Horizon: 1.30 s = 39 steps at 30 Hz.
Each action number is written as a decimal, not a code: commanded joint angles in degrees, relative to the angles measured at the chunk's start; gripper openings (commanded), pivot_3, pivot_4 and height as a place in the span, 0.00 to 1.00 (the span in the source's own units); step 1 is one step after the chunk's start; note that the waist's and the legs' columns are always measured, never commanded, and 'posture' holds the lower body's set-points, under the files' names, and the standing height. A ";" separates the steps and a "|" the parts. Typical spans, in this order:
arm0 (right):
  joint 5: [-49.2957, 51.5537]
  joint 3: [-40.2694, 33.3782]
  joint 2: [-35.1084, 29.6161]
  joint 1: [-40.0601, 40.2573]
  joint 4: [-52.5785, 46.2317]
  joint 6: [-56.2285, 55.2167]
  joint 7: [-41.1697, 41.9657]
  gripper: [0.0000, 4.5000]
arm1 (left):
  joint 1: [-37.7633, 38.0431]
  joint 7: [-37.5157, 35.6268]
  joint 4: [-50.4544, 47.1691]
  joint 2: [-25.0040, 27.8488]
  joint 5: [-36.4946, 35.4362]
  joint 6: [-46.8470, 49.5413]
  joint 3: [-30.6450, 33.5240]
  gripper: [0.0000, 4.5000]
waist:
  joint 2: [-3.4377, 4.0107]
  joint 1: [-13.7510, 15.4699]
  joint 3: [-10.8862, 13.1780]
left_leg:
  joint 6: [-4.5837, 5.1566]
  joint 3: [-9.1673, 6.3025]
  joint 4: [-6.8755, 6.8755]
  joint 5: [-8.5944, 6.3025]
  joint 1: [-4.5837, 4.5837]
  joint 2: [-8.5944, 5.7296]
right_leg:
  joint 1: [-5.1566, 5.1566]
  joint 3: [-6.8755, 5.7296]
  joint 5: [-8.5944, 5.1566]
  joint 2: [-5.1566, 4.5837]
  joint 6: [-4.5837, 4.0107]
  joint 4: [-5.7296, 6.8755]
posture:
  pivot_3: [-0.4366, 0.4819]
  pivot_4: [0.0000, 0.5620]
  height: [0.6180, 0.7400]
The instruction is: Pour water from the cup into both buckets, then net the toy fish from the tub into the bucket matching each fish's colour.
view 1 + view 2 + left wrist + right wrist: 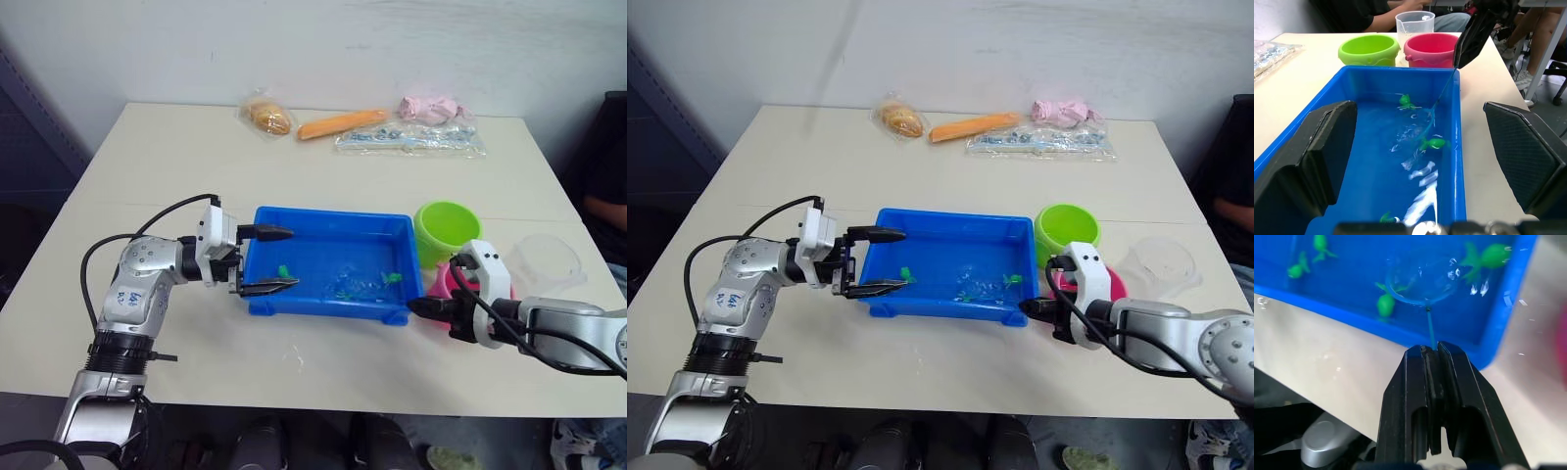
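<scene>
We are in the netting stage. The right gripper (1431,352) is pressed together on the thin handle of a small net (1420,281), whose hoop sits in the water of the tub (328,305). The left gripper (267,259) is spread wide, its fingers hovering over the tub's 9 o'clock wall without closing on it; it is not steadying the tub.

The cup (544,259) stands at the tub's 3 o'clock, beyond the buckets; we cannot tell whether either bucket holds water. Green fish (1385,304) remain in the tub near the hoop. We see no pink fish there.

The green bucket (447,230) stands touching the tub's 2 o'clock corner, and the pink bucket (1432,49) is just beside it, behind the right gripper.

Open worktop (176,157) lies at 12 and 6 o'clock. The lift path to the buckets is short but crowded; the tub rim must be cleared first.
</scene>
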 commanded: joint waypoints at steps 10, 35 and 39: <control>1.07 -1.33 -5.60 -3.12 1.11 4.64 -1.85 0.00 | 1.18 1.62 -3.46 -1.73 0.22 -1.02 -0.49 0.99 | 0.00 0.01 0.00 | 0.04 -0.02 -0.01 -0.02 -0.04 0.00 | 0.00 -0.05 0.01 0.00 0.02 -0.06 | 0.48 0.27 1.00; -27.55 1.22 13.14 -7.18 -1.99 -1.34 -9.04 0.00 | 0.70 3.49 -3.32 -1.23 0.39 -0.23 0.08 0.99 | 0.01 0.09 0.00 | 0.04 -0.07 -0.02 -0.02 -0.14 -0.05 | -0.01 -0.11 0.03 0.00 0.06 -0.13 | 0.48 0.27 1.00; -32.87 1.41 15.21 -7.24 -2.62 -0.76 -4.97 0.00 | 0.57 3.59 -3.11 -1.11 0.45 -0.38 0.10 0.99 | 0.01 -0.03 0.00 | 0.04 -0.08 -0.02 -0.02 -0.14 -0.04 | -0.01 -0.12 0.03 0.01 0.06 -0.12 | 0.48 0.27 1.00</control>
